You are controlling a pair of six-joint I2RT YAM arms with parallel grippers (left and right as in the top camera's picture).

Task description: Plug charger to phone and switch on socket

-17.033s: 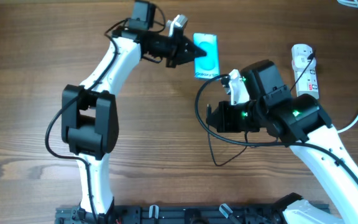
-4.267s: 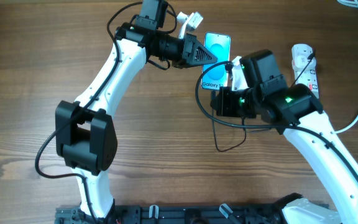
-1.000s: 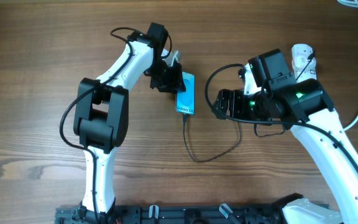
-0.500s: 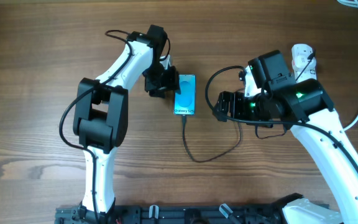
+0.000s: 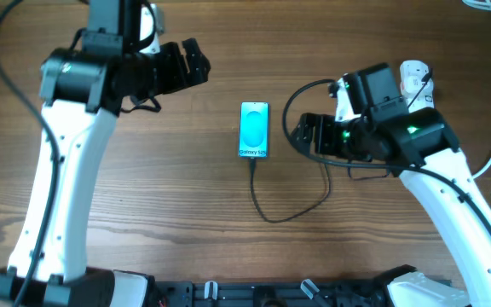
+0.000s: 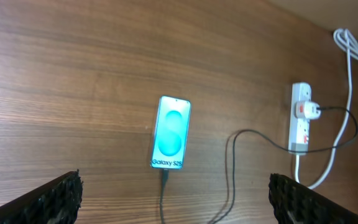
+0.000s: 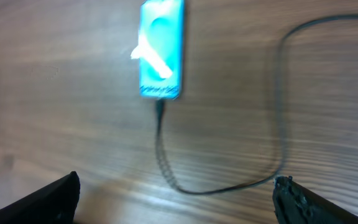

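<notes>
The phone point(image 5: 254, 130) lies flat on the wooden table, its cyan screen up, with nothing touching it but the cable. The charger point(image 5: 267, 213), a thin black cable, sits with its plug tip point(image 6: 164, 175) in the phone's near end and loops off to the right toward the socket point(image 6: 301, 118). My left gripper point(image 5: 199, 63) hangs open and empty, high and to the left of the phone point(image 6: 171, 132). My right gripper point(image 5: 299, 135) is open and empty just right of the phone point(image 7: 161, 48). In the overhead view my right arm partly hides the socket point(image 5: 418, 85).
A white adapter point(image 6: 310, 110) is plugged into the socket. The socket's thick white lead point(image 6: 348, 74) curls to the far right table edge. The charger's slack loop point(image 7: 278, 99) lies between phone and right arm.
My left gripper opened, let go of the phone and pulled up and away to the left. The phone now lies alone on the table. The right arm shifted sideways and its gripper opened.
</notes>
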